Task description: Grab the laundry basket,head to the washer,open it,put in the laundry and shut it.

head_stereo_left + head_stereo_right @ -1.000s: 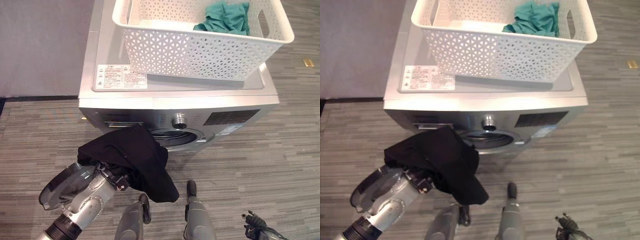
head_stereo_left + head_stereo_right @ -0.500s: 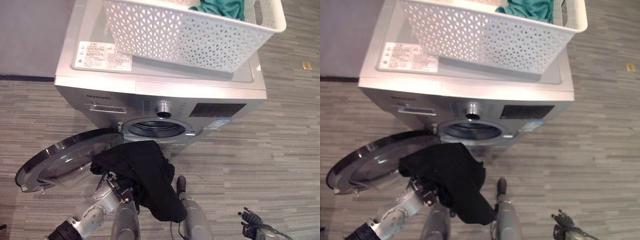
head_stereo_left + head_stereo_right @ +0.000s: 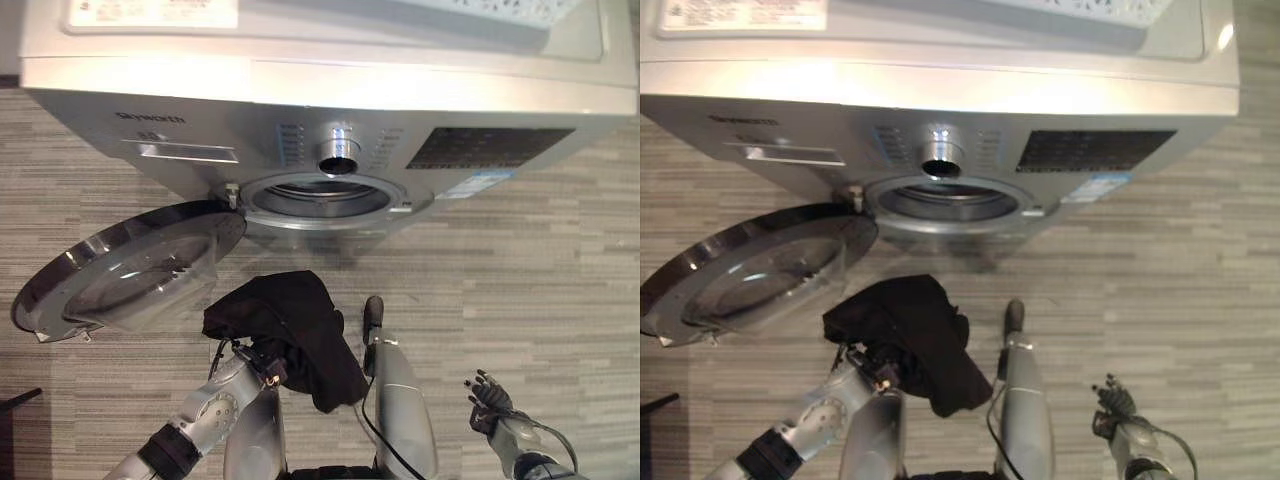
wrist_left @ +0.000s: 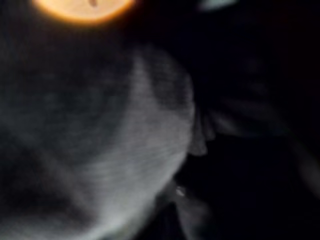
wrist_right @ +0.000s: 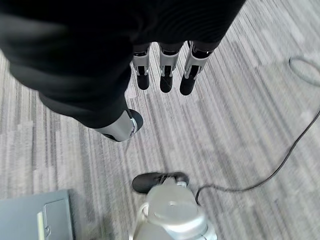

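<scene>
The washer (image 3: 330,90) stands at the far side of the floor (image 3: 540,270), its front facing the robot. Its round door (image 3: 125,268) is swung fully open to the robot's left and lies tilted out over the floor, hinged at the left rim of the drum opening (image 3: 320,197). The opening is uncovered, with bare floor directly before it. A knob (image 3: 338,150) sits just above the opening; a dark panel (image 3: 490,147) lies to its right and a drawer (image 3: 180,151) to its left.

The left hand (image 3: 258,362) is raised in front of the opening, below it and apart from the rim. A black garment (image 3: 295,330) is draped over this hand and hangs down on its right side; the cloth covers the fingers, so their grip cannot be told. In the left wrist view the dark cloth (image 4: 240,150) lies close against the camera. The open door is just beside the garment on the left.

The right hand (image 3: 486,396) hangs low at the right, well apart from the washer, fingers relaxed and holding nothing; its fingers (image 5: 167,70) point down toward the floor in the right wrist view.

The basket (image 3: 500,8) rests on the washer top, only its near lower edge showing.
</scene>
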Controlling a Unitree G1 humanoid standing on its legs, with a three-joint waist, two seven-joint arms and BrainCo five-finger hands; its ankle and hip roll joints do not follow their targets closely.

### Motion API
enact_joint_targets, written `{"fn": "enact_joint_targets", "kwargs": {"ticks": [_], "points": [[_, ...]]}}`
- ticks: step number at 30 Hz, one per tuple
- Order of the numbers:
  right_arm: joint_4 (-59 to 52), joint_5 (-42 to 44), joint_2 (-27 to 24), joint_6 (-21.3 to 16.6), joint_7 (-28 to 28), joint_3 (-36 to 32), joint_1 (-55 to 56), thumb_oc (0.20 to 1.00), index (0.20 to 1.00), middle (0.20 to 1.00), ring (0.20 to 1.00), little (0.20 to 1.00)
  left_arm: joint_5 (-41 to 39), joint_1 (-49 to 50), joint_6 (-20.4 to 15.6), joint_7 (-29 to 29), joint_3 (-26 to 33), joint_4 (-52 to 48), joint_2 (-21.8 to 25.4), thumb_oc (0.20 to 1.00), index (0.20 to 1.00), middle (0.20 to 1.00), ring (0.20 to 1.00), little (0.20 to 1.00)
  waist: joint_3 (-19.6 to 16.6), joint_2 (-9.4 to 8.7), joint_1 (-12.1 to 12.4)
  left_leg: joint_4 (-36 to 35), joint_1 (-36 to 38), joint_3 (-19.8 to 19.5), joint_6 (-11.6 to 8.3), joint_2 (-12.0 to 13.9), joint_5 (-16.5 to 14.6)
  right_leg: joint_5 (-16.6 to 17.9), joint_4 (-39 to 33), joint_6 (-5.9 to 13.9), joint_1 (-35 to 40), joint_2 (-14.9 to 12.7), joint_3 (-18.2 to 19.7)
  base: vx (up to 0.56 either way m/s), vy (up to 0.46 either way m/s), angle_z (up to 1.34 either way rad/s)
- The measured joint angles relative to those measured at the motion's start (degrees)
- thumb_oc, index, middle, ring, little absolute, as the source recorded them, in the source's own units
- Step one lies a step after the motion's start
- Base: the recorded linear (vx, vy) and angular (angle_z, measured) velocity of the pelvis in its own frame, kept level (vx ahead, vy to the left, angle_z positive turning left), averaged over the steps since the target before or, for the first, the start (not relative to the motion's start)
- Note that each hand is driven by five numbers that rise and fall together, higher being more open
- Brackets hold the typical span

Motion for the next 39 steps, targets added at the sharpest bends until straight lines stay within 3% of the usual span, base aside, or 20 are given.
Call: {"fn": "enact_joint_targets", "kwargs": {"ticks": [5, 11, 14, 16, 23, 25, 28, 33, 35, 39], "points": [[-4.7, 0.6, 2.0, -0.2, -2.2, 1.7, 0.5, 1.0, 1.0, 1.0, 1.0, 1.0, 5.9, -4.9, -3.1, 5.8, 3.1, 4.6, -4.1, 0.2, 0.2, 0.2, 0.2, 0.2, 0.2, 0.05, -1.1, 6.3, -2.5, -0.4, 0.08, 0.6, -3.2, -4.8, 9.7, -0.51, -4.4, -0.2, 0.9, 0.02, -0.054, -0.01], [-10.8, -6.2, 0.7, -0.1, -6.2, 7.2, -0.2, 1.0, 1.0, 1.0, 1.0, 1.0, 6.3, -14.6, -6.0, 11.8, 4.5, 11.0, -9.4, 0.2, 0.2, 0.2, 0.2, 0.2, 0.3, -0.39, -2.0, 10.1, -8.7, -0.7, -0.24, 1.4, -3.6, -5.5, 13.7, -0.5, -11.2, 0.9, 1.7, -0.01, -0.023, -0.06], [-14.3, -7.3, 0.4, 0.0, -7.4, 8.6, -0.9, 1.0, 1.0, 1.0, 1.0, 1.0, 4.2, -21.6, -7.0, 15.1, 6.1, 17.3, -13.1, 0.2, 0.2, 0.2, 0.2, 0.2, 0.5, -0.95, -4.3, 11.4, -11.2, -0.6, -0.4, 1.8, -3.8, -5.4, 14.9, -0.56, -14.1, 1.1, 1.9, 0.02, -0.011, -0.08], [-15.8, -7.4, 0.3, 0.1, -7.8, 9.1, -1.0, 1.0, 1.0, 1.0, 1.0, 1.0, 2.8, -24.3, -7.4, 15.7, 6.9, 19.9, -14.6, 0.2, 0.2, 0.2, 0.2, 0.2, 0.6, -1.17, -4.5, 12.4, -12.3, -0.4, -0.51, 2.6, -4.3, -5.5, 15.6, -0.63, -15.3, 1.9, 2.2, 0.06, -0.021, -0.2], [-26.0, -7.6, -1.6, -0.4, -9.8, 10.7, -0.3, 1.0, 1.0, 1.0, 1.0, 1.0, -6.3, -36.9, -10.5, 20.8, 17.6, 35.7, -16.1, 0.2, 0.2, 0.2, 0.2, 0.2, 0.5, -3.49, -8.3, 25.0, -19.4, -1.9, -2.53, 6.6, -10.9, -11.7, 30.2, -2.55, -24.9, 5.4, 3.2, 0.08, -0.012, -0.21], [-27.1, -7.5, -1.7, -0.4, -10.2, 11.0, -1.1, 1.0, 1.0, 1.0, 1.0, 1.0, -8.5, -41.7, -11.5, 22.0, 20.9, 40.9, -15.8, 0.2, 0.2, 0.2, 0.2, 0.2, 0.5, -4.16, -9.0, 26.3, -20.9, -2.1, -2.88, 7.5, -11.4, -12.3, 32.0, -3.03, -26.9, 6.3, 3.2, 0.08, 0.021, -0.16], [-27.6, -7.1, -2.5, -0.6, -10.5, 13.8, -3.4, 1.0, 1.0, 1.0, 1.0, 1.0, -13.4, -50.2, -11.4, 22.5, 27.7, 50.6, -12.2, 0.2, 0.2, 0.2, 0.2, 0.2, 0.4, -5.37, -10.6, 27.0, -22.6, -2.2, -3.35, 9.9, -11.9, -12.0, 31.8, -3.22, -29.1, 8.9, 3.3, 0.06, 0.02, -0.32], [-27.6, -4.9, -3.0, -1.3, -9.2, 14.9, -3.9, 1.0, 1.0, 1.0, 1.0, 1.0, -15.7, -57.3, -10.6, 23.8, 30.0, 56.0, 1.9, 0.2, 0.2, 0.2, 0.2, 0.2, -0.1, -7.12, -11.1, 28.6, -26.3, -4.0, -4.52, 14.7, -13.5, -9.5, 29.2, -3.68, -32.5, 14.7, 2.4, 0.07, 0.037, -0.54], [-27.5, -4.9, -3.2, -1.4, -9.1, 15.1, -3.4, 1.0, 1.0, 1.0, 1.0, 1.0, -16.8, -58.9, -10.8, 24.6, 30.7, 57.4, 6.4, 0.2, 0.2, 0.2, 0.2, 0.2, -0.2, -7.77, -11.2, 29.6, -27.3, -5.3, -5.17, 15.8, -14.4, -9.4, 29.1, -3.94, -33.3, 15.7, 1.9, 0.06, 0.053, -0.39], [-25.2, -4.9, -3.6, -1.0, -8.2, 15.6, -2.4, 1.0, 1.0, 1.0, 1.0, 1.0, -16.9, -61.6, -11.6, 26.8, 30.9, 58.2, 8.6, 0.2, 0.2, 0.2, 0.2, 0.2, -0.6, -8.77, -10.8, 30.4, -28.6, -6.8, -5.67, 17.3, -14.8, -9.0, 28.7, -4.42, -33.6, 17.1, 0.6, 0.05, 0.034, -0.13]]}}
